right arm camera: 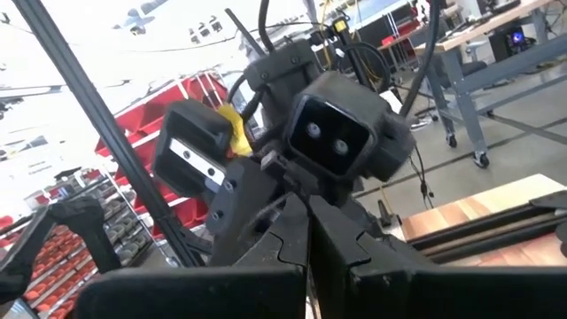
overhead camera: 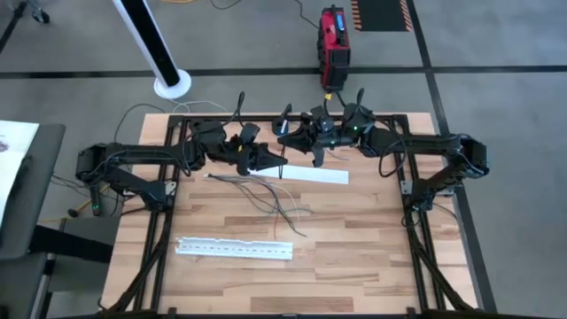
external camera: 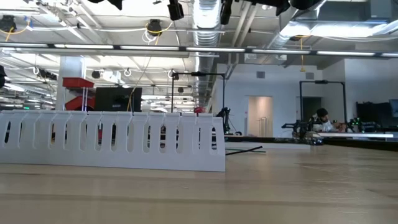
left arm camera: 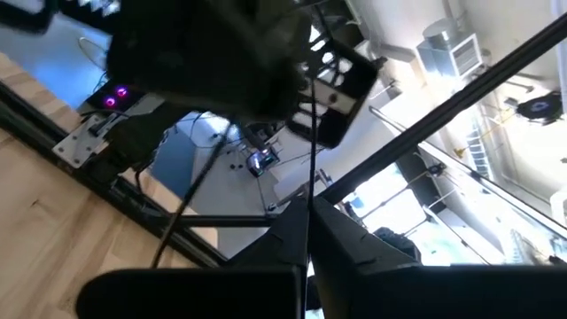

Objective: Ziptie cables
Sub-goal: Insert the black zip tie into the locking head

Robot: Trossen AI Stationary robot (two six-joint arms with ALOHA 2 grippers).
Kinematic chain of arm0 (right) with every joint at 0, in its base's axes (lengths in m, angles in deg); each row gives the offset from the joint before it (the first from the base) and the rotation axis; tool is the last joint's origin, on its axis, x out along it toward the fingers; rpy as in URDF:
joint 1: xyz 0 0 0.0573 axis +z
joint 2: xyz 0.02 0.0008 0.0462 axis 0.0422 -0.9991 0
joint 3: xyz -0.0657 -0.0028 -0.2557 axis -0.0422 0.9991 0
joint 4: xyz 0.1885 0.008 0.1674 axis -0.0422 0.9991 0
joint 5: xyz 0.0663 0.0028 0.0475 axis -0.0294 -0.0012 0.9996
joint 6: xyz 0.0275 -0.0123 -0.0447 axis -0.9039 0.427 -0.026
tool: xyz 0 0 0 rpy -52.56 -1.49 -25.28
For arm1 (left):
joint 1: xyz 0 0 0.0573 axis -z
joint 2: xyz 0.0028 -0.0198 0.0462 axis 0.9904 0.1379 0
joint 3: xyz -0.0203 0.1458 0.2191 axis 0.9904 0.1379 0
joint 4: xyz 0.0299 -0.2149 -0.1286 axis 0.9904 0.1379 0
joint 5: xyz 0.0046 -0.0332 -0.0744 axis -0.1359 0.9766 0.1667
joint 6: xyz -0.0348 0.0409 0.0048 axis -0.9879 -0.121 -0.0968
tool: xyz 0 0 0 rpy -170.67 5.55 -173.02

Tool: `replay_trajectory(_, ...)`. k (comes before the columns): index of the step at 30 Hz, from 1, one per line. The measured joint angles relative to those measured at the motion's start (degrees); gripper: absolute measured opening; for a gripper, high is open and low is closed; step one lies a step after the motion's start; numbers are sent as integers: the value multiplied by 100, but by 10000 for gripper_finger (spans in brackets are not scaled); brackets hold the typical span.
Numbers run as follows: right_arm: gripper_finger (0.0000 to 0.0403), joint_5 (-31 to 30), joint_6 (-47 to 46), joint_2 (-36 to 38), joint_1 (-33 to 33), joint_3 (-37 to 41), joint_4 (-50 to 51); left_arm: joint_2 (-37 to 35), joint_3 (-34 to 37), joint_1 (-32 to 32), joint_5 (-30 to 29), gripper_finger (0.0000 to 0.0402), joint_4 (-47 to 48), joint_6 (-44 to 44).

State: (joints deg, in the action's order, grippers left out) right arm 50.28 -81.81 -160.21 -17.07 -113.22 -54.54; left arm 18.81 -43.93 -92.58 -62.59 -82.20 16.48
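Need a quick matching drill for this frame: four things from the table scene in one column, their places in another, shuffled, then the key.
Things:
1. cables
2. slotted white strip
3. plain white strip
4. red case

Places:
A. on the floor beyond the table's far edge
B. near edge of the table, left of centre
C. loose on the wood at mid-table
D. far part of the table, under the two grippers

Pairs: 1-C, 2-B, 3-D, 4-A
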Motion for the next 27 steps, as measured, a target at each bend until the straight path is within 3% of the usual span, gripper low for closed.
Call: replay_trajectory(27, 0, -37, 37, 0, -92, -2, 271, 20, 0, 78, -59, 0, 65, -45)
